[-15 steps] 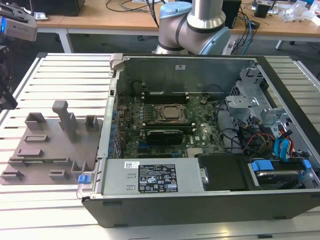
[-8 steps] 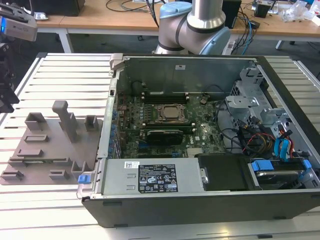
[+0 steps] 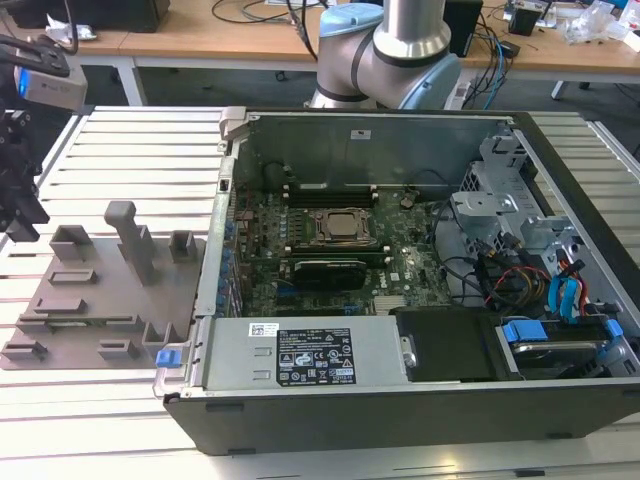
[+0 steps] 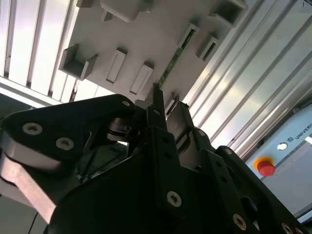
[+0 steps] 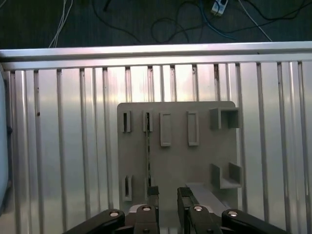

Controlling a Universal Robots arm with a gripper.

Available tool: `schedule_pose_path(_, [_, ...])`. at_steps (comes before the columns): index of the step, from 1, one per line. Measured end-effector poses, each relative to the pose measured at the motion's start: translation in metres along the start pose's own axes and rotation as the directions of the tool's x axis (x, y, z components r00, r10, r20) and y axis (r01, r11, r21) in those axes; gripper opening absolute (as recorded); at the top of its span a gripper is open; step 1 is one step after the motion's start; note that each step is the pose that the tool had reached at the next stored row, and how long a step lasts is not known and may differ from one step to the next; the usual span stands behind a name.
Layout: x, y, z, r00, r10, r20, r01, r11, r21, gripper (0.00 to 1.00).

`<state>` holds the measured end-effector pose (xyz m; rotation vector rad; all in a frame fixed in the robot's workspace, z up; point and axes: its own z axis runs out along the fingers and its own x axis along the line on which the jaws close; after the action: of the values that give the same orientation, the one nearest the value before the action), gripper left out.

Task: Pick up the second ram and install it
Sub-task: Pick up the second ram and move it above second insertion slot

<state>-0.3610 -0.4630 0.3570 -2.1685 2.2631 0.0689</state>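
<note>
The black metal gripper (image 5: pixel 168 194) points down at the tabletop (image 5: pixel 73 146), jaws parted with a gap. The silver-and-blue arm (image 3: pixel 390 50) rises at the tabletop's far edge.

A grey box (image 4: pixel 292 165) off to one side beyond the hand (image 4: pixel 168 100), beside a red button (image 4: pixel 265 167), bears cut-off lettering. Far from the hand, the power supply (image 3: pixel 240 355) carries a black label (image 3: pixel 322 358) and a white label (image 3: pixel 263 329), their print too small to read.
</note>
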Motion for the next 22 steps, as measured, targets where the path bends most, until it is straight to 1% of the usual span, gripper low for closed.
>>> schedule_pose_path(9, [0.0007,-0.0006,0.0209,1.0000,0.000,0.0002,0.000,1.0000,0.0002,0.30])
schedule_pose_path(17, [0.0011,-0.0009,0.0314,1.0000,0.000,0.0000,0.000,1.0000,0.0001,0.30])
schedule_pose_path(22, [0.0014,-0.0011,0.0407,1.0000,0.000,0.0001,0.000,1.0000,0.0001,0.30])
